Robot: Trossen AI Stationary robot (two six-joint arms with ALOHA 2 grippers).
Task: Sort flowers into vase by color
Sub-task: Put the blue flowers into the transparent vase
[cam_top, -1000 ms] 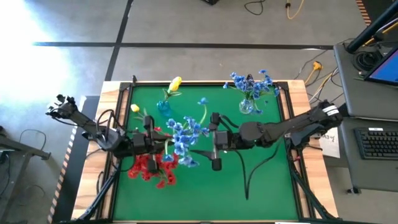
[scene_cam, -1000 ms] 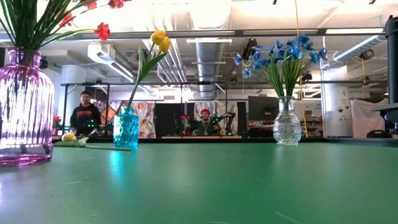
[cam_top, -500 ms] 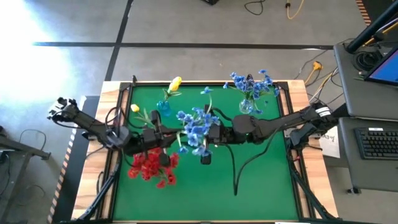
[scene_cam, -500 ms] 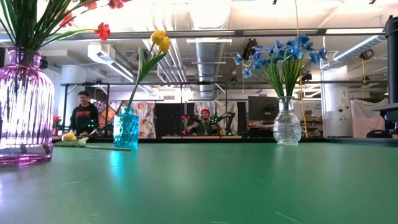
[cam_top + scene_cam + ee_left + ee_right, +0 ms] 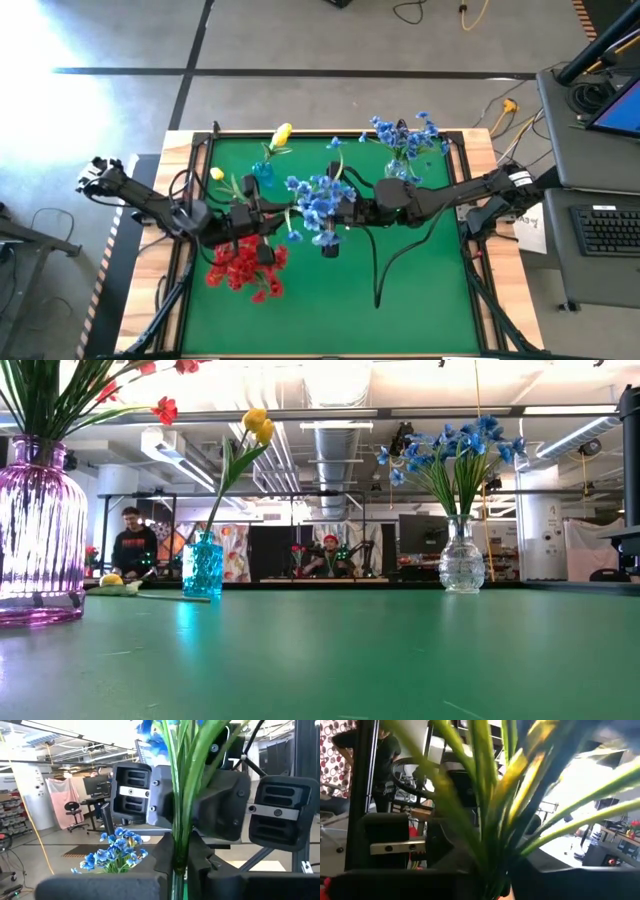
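I see my right hand (image 5: pixel 340 212) pinching a blue flower bunch (image 5: pixel 316 200) above mid-bench beside my left hand (image 5: pixel 262 218), whose grip I cannot tell, while one yellow flower (image 5: pixel 219 175) lies unsorted.

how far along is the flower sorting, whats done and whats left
Done: red flowers in the purple vase, two yellow flowers in the teal vase, blue flowers in the clear vase. In hand: a blue bunch where both grippers meet mid-table. Left: a yellow flower on the mat.
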